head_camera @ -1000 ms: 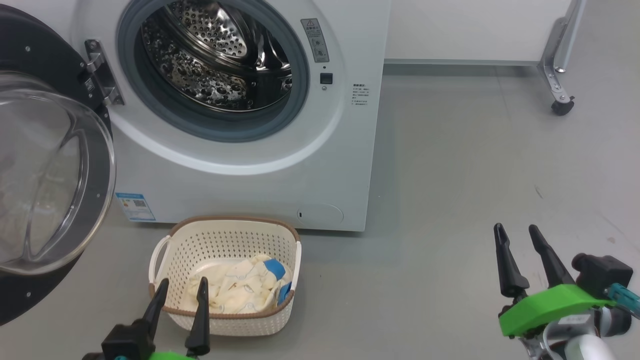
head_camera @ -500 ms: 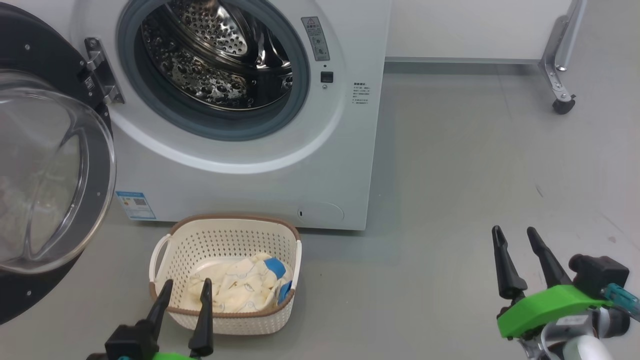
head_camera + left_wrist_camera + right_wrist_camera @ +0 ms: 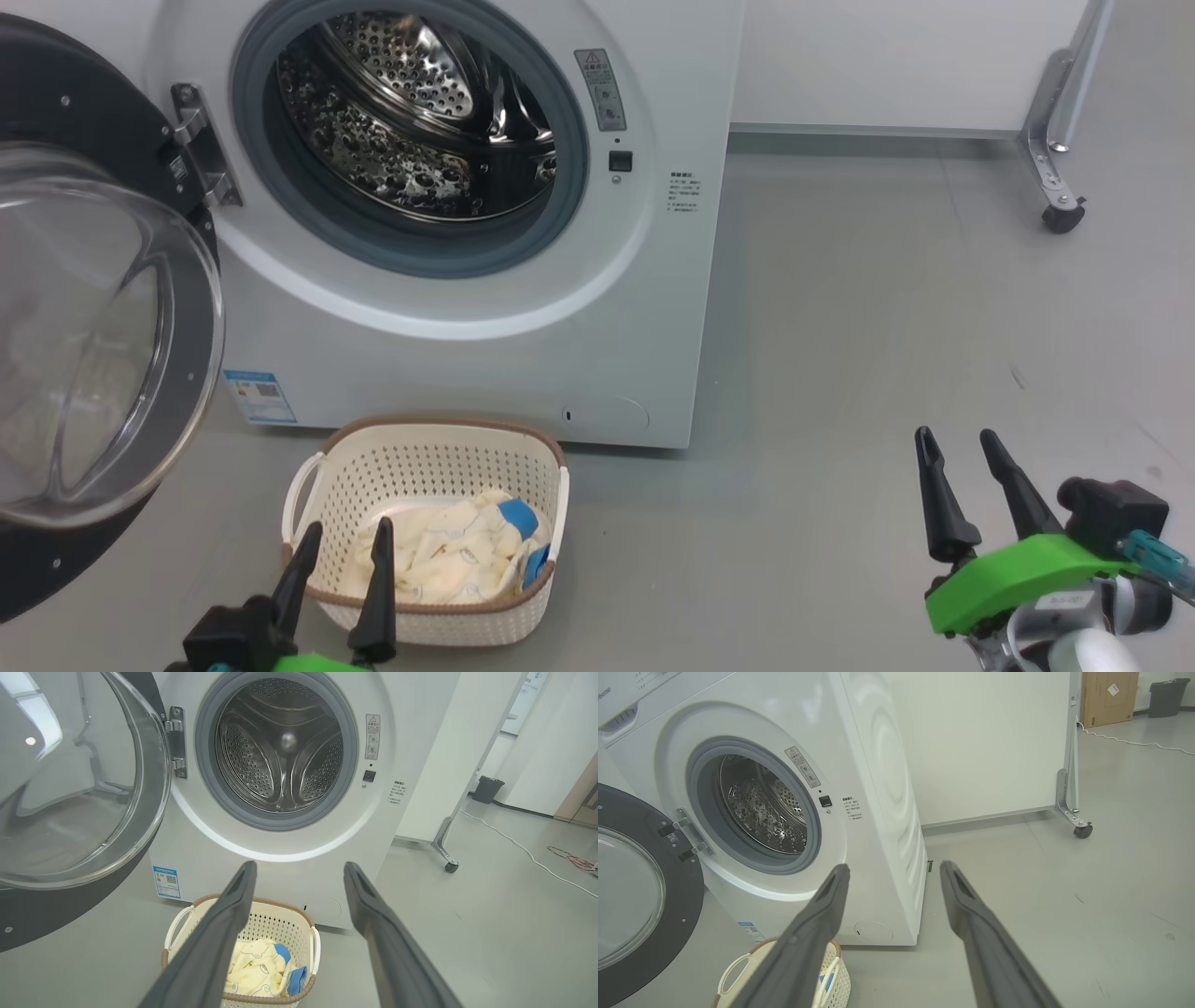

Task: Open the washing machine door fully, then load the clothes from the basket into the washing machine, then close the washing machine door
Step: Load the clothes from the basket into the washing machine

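The white washing machine (image 3: 485, 355) stands ahead with its steel drum (image 3: 411, 131) empty. Its door (image 3: 93, 345) is swung wide open to the left, glass bowl bulging toward me. On the floor before the machine sits the cream basket (image 3: 425, 448), holding the pale yellow clothes (image 3: 448, 555) with blue cuffs. My left gripper (image 3: 345, 537) hovers open at the basket's near left rim, nothing between its fingers. My right gripper (image 3: 957, 443) is open over bare floor, far right of the basket. In the left wrist view the basket (image 3: 266, 912) and clothes (image 3: 259, 968) lie below the open fingers.
A white partition panel on a metal foot with a caster (image 3: 1062, 217) stands at the back right. Grey floor (image 3: 840, 373) stretches right of the machine. A white cable (image 3: 514, 844) and a dark bin (image 3: 487, 788) lie farther off.
My body has moved with its camera and arms, so the machine and basket sit slightly lower in the picture. Both grippers stay open and have moved along with my body, the left still by the basket's near rim.
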You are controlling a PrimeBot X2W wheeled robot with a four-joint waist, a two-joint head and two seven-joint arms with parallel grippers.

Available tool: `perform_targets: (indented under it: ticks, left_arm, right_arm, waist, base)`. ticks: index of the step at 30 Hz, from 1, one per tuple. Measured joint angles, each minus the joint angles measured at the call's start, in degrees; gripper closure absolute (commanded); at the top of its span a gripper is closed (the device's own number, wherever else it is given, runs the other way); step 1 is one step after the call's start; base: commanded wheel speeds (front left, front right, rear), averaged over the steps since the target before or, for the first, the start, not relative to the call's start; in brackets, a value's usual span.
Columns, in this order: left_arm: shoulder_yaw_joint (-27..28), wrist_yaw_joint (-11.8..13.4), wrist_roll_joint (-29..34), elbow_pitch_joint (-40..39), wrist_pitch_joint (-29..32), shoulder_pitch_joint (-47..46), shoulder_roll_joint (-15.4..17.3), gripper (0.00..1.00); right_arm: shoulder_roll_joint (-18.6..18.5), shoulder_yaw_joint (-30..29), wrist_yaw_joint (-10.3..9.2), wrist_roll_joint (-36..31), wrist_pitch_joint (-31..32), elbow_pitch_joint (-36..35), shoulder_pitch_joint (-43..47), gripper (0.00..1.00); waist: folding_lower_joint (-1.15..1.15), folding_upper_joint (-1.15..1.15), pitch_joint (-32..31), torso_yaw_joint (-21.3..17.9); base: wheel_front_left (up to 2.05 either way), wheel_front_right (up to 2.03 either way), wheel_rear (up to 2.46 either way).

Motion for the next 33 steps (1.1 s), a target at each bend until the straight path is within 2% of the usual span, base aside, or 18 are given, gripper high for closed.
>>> perform_targets:
  ticks: [2,5,14,33]
  left_arm:
    - [-0.03,0.31,0.02,-0.07,0.0,0.0,0.02,0.0]
    - [0.23,2.29,2.02,-0.78,0.0,-0.04,0.49,0.0]
    - [0.34,2.25,2.8,-1.54,-0.01,-0.07,0.48,0.0]
    - [0.08,1.67,3.38,-0.14,-0.01,-0.15,-0.11,0.0]
  right_arm:
    - [0.0,-0.01,0.0,0.0,0.0,0.05,0.0,0.0]
    - [0.0,-0.02,0.0,0.0,0.0,0.05,-0.01,0.0]
    - [0.02,-0.11,0.0,0.01,-0.01,0.13,-0.12,0.0]
    - [0.05,-0.27,0.0,0.01,0.01,0.23,-0.19,0.0]
  waist:
    - [0.0,0.0,0.0,0.11]
    - [0.0,0.0,0.16,0.28]
    - [0.0,0.0,1.07,0.54]
    - [0.0,0.0,2.1,1.28]
  base:
    - [1.85,-1.85,0.0]
    - [2.06,-2.06,0.0]
    - [1.32,-1.32,0.0]
    - [0.1,-0.1,0.0]
